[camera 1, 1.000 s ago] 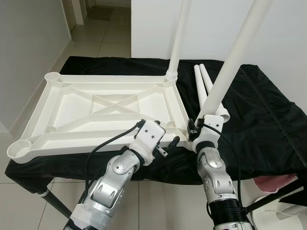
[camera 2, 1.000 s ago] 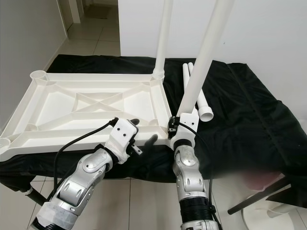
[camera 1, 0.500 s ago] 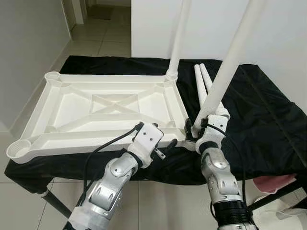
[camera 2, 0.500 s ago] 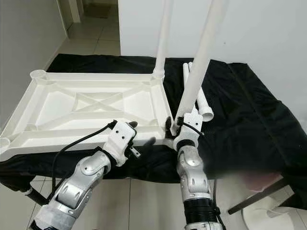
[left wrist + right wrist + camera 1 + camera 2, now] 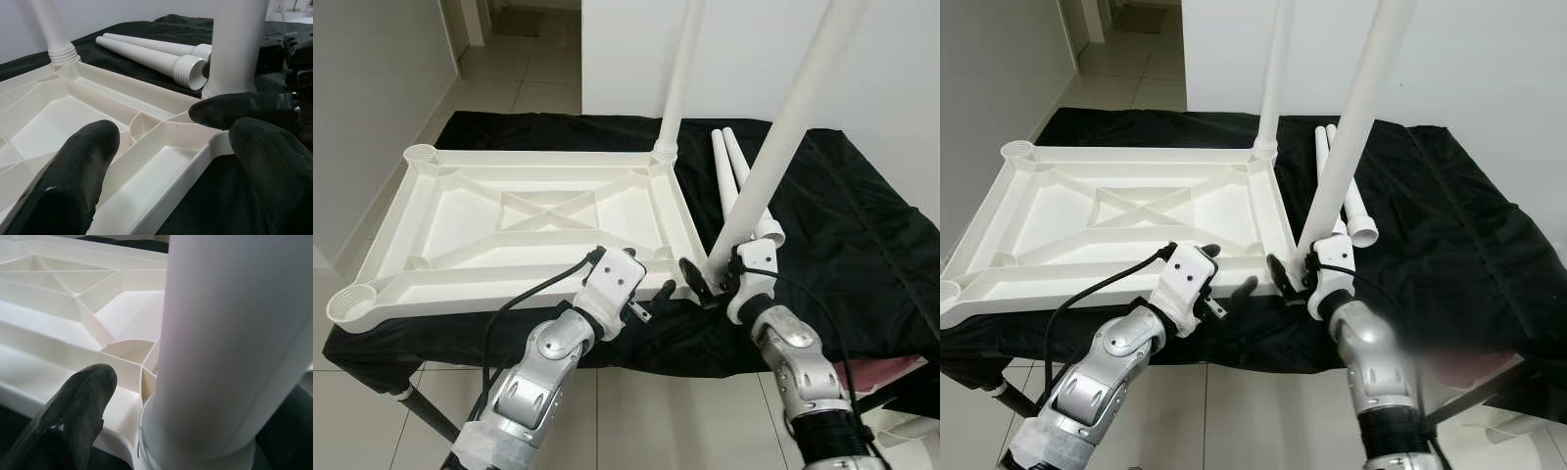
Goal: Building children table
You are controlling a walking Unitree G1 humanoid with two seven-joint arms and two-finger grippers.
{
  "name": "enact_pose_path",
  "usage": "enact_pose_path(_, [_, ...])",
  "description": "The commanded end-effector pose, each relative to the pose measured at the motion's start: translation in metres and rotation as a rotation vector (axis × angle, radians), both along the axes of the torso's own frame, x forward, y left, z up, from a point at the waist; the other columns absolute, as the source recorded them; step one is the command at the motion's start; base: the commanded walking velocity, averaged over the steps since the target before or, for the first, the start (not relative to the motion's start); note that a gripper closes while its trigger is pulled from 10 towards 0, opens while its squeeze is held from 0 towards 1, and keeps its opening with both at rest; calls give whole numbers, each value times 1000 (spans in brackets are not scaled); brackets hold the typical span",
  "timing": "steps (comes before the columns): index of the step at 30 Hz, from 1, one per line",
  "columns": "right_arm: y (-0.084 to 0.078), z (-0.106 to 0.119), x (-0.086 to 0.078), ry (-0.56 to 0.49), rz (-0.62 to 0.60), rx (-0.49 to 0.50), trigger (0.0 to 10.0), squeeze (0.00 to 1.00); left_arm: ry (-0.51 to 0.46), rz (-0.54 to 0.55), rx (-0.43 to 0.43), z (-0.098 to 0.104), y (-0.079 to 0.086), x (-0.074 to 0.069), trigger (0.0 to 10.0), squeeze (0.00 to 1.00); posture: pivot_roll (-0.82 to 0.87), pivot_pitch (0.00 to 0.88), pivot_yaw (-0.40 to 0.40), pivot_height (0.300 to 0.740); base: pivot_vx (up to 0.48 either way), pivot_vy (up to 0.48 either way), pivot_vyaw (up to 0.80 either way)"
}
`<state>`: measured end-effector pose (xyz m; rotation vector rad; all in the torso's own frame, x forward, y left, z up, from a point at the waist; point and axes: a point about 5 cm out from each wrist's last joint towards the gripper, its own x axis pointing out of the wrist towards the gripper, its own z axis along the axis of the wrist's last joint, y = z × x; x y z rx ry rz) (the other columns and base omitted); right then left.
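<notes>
I saw the black cloth [image 5: 862, 235] covering the work surface, and on its left part the white tabletop [image 5: 460, 230] lay upside down, ribs up. A fitted leg [image 5: 677, 78] stood upright in the far right corner socket. A second leg [image 5: 783, 137] rose, leaning right, from the near right corner. Two spare legs [image 5: 732, 181] lay side by side on the cloth just right of the tabletop.

My right gripper [image 5: 713, 282] sat at that near corner; its wrist camera showed one black finger [image 5: 68, 416] apart from the leg base [image 5: 230, 357], which filled the gap, so I could not tell whether it was clamped.

My left gripper [image 5: 658, 294] hovered at the near rim, and its wrist camera showed its fingers [image 5: 73, 176] spread wide, holding nothing.
</notes>
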<state>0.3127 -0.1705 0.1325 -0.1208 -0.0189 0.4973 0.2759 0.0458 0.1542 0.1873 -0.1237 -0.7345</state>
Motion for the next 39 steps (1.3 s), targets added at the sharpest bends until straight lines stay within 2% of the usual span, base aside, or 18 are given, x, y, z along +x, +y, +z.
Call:
enact_pose_path(1, [1, 2, 2, -7, 51, -3, 10000, 0, 10, -26, 26, -2, -1, 0, 10000, 0, 13, 56, -58, 740, 0, 0, 0])
enact_pose_path(5, [-4, 8, 10, -10, 110, -27, 10000, 0, 9, -5, 25, -2, 3, 2, 10000, 0, 15, 54, -62, 740, 0, 0, 0])
enact_pose_path(10, [-7, 10, 19, -10, 164, -76, 10000, 0, 9, -3, 20, -1, 1, 2, 10000, 0, 23, 49, -58, 740, 0, 0, 0])
enact_pose_path(11, [-7, 8, 21, 1, 176, -86, 7843, 0, 10, -5, 20, -1, 0, 1, 10000, 0, 29, 50, -59, 740, 0, 0, 0])
enact_pose_path(13, [-7, 6, 22, 8, 188, -90, 7843, 0, 10, -6, 20, -2, 0, 0, 10000, 0, 32, 49, -58, 740, 0, 0, 0])
enact_pose_path(14, [-8, 5, 22, 3, 191, -110, 4431, 0, 11, -8, 22, -2, 0, -1, 10000, 0, 33, 48, -58, 740, 0, 0, 0])
enact_pose_path(15, [-8, 5, 22, 3, 191, -110, 4431, 0, 11, -8, 22, -2, 0, -1, 10000, 0, 33, 48, -58, 740, 0, 0, 0])
enact_pose_path(16, [-8, 4, 23, 6, 200, -115, 0, 0, 11, -8, 25, -3, 1, -1, 10000, 0, 37, 44, -59, 740, 0, 0, 0])
enact_pose_path(26, [-8, -4, 21, 26, 222, -91, 0, 0, 2, -3, 32, -1, 3, 2, 10000, 0, 41, 14, -53, 740, 0, 0, 0])
enact_pose_path(27, [-8, -7, 21, 32, 216, -90, 471, 0, 1, -5, 38, -2, 3, 2, 10000, 0, 44, 7, -43, 740, 0, 0, 0])
enact_pose_path(28, [-9, -8, 21, 29, 200, -94, 10000, 0, -2, -7, 47, -3, 4, 3, 10000, 0, 43, 5, -42, 740, 0, 0, 0])
enact_pose_path(36, [-9, -6, 26, 12, 96, -54, 10000, 0, -11, -23, 62, -1, 5, 4, 10000, 0, 34, 0, -34, 740, 0, 0, 0])
enact_pose_path(39, [-8, -6, 26, 11, 10, -24, 10000, 0, -10, -27, 60, -1, 4, 5, 10000, 0, 34, 0, -34, 740, 0, 0, 0])
